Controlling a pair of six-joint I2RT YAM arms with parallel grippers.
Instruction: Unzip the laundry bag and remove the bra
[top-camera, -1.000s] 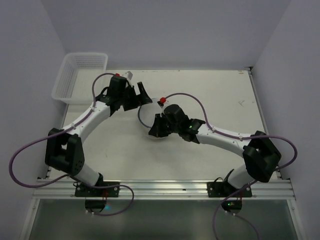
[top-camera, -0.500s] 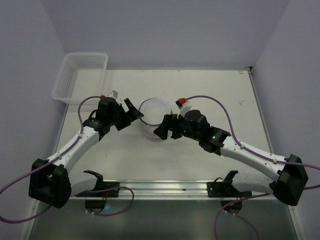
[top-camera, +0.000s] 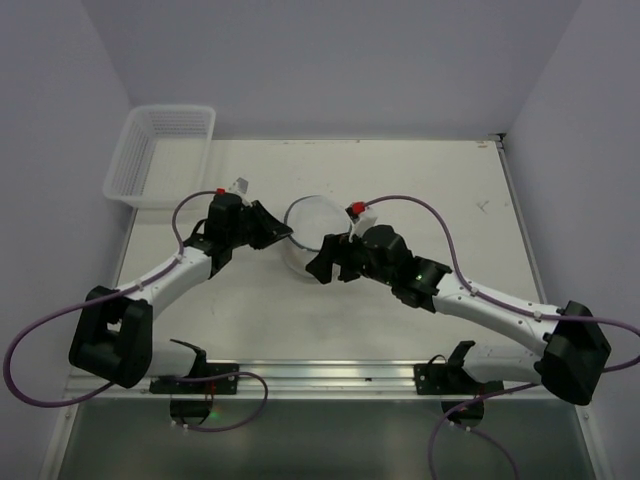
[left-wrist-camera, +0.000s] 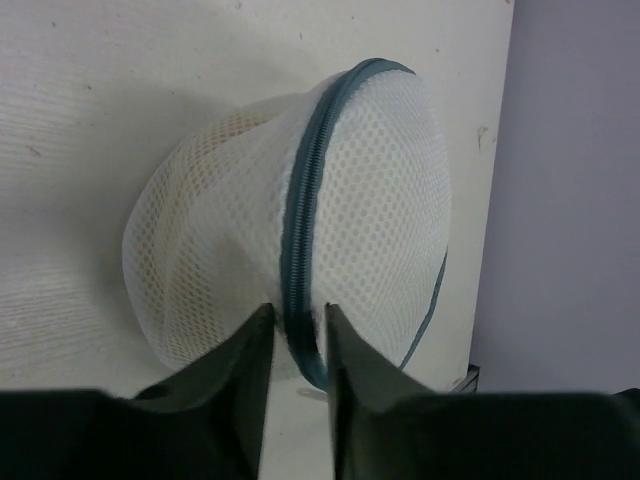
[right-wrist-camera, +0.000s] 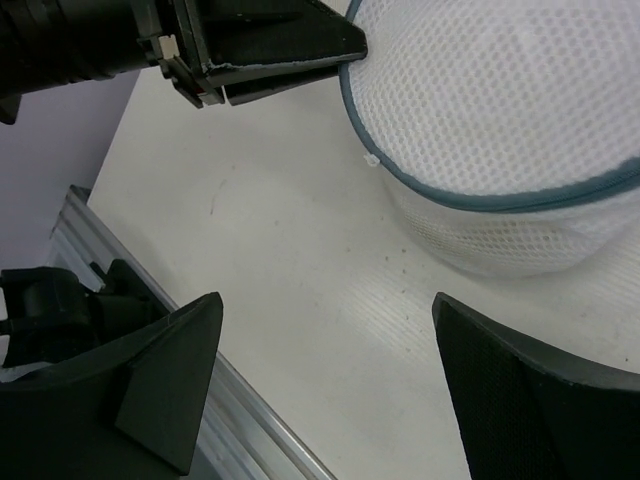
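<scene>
The unzipping step looks barely begun: stretched low from the left, the left tool (left-wrist-camera: 297, 312) pinches the zippered rim of the domed laundry bag (left-wrist-camera: 370, 190) at mid-desk (top-camera: 440, 190), while the right tool (right-wrist-camera: 327, 300), spread wide just beside it, next needs to find the zipper pull.

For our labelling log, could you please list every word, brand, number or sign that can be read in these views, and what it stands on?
None can be read in any view.
Laundry bag: plain white mesh, grey-blue zipper, no label showing.
Plastic basket: no print visible.
Table: a few dark scuffs, not writing.
Red tab on the left wrist: too small to tell.
</scene>
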